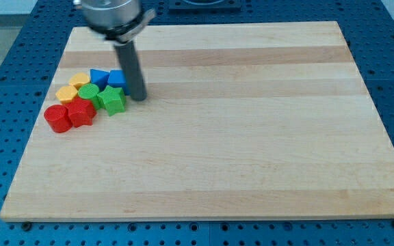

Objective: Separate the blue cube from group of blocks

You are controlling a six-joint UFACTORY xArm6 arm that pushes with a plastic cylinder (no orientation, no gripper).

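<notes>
A group of small blocks sits at the view's left on the wooden board (252, 137). The blue cube (117, 78) is at the group's upper right, partly hidden by my rod. Left of it lies another blue block (99, 76). Two yellow blocks (80, 80) (67, 93), a green block (88, 91), a green star-shaped block (113, 100), a red star-shaped block (82, 112) and a red cylinder (57, 118) make up the rest. My tip (138, 98) rests on the board just right of the blue cube and the green star.
The board lies on a blue perforated table (5, 82). The arm's grey flange (111, 14) hangs over the board's top left edge.
</notes>
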